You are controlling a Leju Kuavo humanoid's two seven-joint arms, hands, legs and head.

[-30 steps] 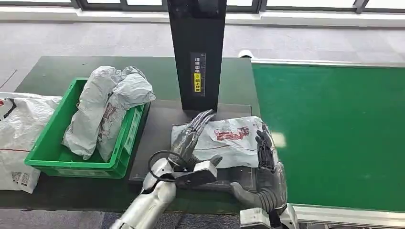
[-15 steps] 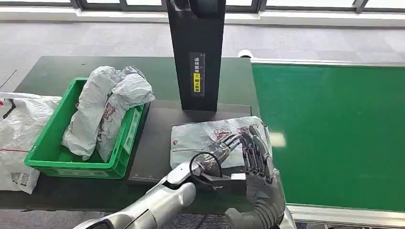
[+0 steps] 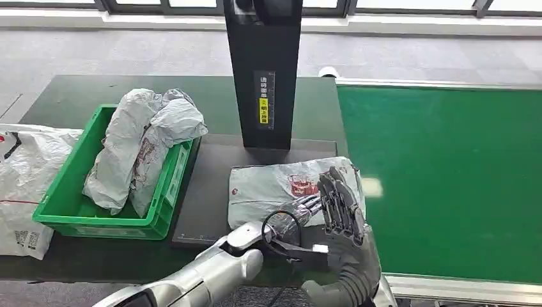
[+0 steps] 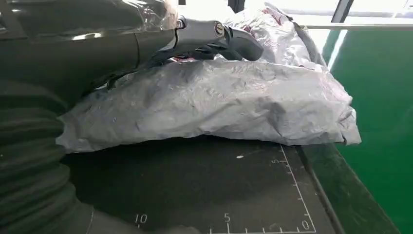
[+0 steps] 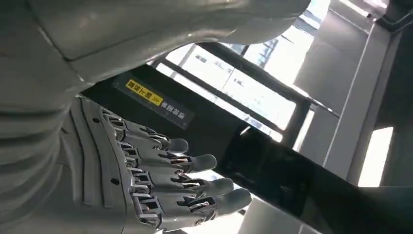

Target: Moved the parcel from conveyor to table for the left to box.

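**Grey parcel on the scale mat, both hands at its near edge**

At the far left edge a white plastic bag (image 3: 22,185) is seen, then a green plastic crate (image 3: 64,208) filled with crumpled grey mailers (image 3: 137,150). A black upright scanner post (image 3: 263,70) rises behind the crumpled grey plastic parcel (image 3: 281,185), which lies on the dark ruled mat (image 3: 204,198) at centre frame. The left hand (image 3: 300,208) is laid on the parcel's near side, fingers extended over it; a firm grip cannot be confirmed. The right hand (image 3: 339,204) is held upright just beside it, fingers straight and apart, holding nothing. The green conveyor belt (image 3: 447,179) lies bare at right.
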